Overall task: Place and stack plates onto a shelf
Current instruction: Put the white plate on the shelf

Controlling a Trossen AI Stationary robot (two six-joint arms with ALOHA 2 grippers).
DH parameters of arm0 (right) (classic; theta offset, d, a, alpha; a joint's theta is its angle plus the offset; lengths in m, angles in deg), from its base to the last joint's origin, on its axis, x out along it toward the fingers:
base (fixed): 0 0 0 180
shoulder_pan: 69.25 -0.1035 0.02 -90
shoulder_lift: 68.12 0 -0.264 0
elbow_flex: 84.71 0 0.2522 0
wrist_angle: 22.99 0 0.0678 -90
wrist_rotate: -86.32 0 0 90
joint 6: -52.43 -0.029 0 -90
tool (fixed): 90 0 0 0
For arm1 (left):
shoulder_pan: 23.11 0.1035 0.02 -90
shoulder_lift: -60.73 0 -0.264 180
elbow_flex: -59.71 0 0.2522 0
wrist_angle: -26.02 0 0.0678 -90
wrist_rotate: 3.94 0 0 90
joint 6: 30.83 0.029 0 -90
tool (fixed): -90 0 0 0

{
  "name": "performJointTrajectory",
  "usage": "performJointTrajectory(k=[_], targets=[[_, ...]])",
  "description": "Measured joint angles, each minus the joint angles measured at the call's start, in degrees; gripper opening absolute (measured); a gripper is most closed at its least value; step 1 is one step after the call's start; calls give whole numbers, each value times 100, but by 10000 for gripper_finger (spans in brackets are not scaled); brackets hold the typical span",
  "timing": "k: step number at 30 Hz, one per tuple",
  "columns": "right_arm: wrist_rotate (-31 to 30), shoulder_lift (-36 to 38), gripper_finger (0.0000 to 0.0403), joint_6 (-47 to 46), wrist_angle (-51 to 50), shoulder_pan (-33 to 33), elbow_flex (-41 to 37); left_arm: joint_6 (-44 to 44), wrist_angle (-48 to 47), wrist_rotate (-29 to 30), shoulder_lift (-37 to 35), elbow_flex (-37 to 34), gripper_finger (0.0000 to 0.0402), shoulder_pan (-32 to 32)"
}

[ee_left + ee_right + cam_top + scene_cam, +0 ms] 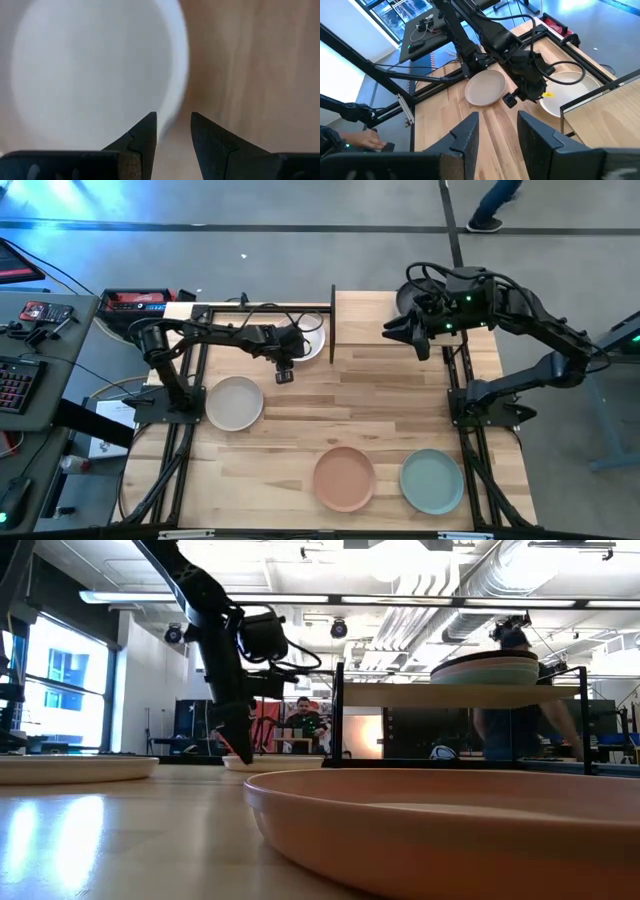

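White and matte, the round shallow plate (308,340) lies flat on the plank-striped wooden tabletop (400,410), just beside the black metal upright of the small light-wood shelf (415,315), and the left gripper (284,372) hangs low over its edge. The left wrist view shows its dark fingers (142,137) a little apart with the white rim between them, so the jaws are slightly open and hold nothing yet. I judge that the grasp is the risky point: the rim is thin and lies flat on the wood, so if the fingers close too high or too far out, they can slide off, or push the plate against the upright instead of taking it. The right gripper (420,338) waits above the shelf with its fingers (465,136) parted and empty — if both arms come to the shelf together, they may meet there. The low view shows what the high view hides: a sage green plate (497,670) with a darker one on it already sits on the raised panel. The high view shows the rest — a cream plate (234,403), a terracotta plate (344,478) and a teal plate (432,481) well apart on the table.
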Motion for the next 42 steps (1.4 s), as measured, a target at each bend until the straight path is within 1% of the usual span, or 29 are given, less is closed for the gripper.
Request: performJointTrajectory(k=[9,12,15,20,21,23,32,37,42], targets=[[4,0,114,-2,-2,0,0,2,-2,19,255,17,108,15],[20,0,114,-2,-2,0,0,-9,-3,20,257,17,102,13],[20,0,114,1,-2,0,0,-10,-29,15,241,14,80,-2],[20,0,114,-35,-13,0,0,-11,-64,22,201,10,17,-101],[19,0,114,-60,-44,0,0,-9,-101,37,175,4,9,-142],[19,0,114,-143,-126,2,0,-13,-98,64,135,1,7,-223],[17,0,114,-179,-268,2,0,-127,-350,176,-436,0,3,-677],[15,-29,114,-130,-254,2,0,-178,-726,262,-990,0,3,-1001],[54,-174,114,-129,-160,2,2,-159,-878,362,-1637,29,2,-1395]])
